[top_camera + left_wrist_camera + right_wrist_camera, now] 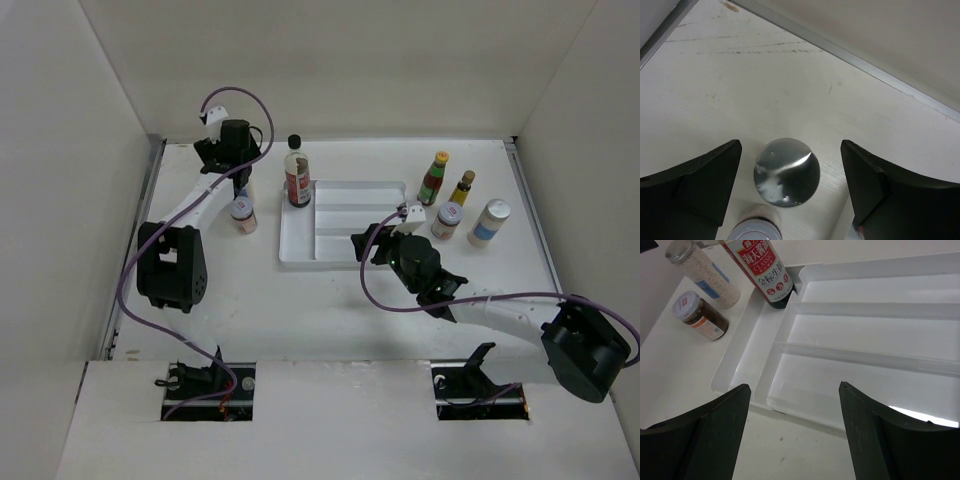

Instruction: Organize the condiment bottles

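Observation:
My left gripper [790,145] is open at the back left, its fingers on either side of a silver-capped shaker [787,172] without touching it. A white-lidded jar [757,230] stands just beside it [243,213]. The black-capped red-labelled bottle [297,172] stands at the white tray's [300,250] back left corner. My right gripper [362,243] is open and empty at the tray's front right edge [790,407]. Right of the tray stand a green bottle [433,178], an amber bottle [461,188], a small jar [447,220] and a white-lidded shaker [490,222].
The tray's compartments [865,335] hold nothing but the red-labelled bottle. White walls close the table on three sides, with a metal strip [850,57] along the back edge near the left gripper. The left arm's purple cable [130,280] loops along the left side.

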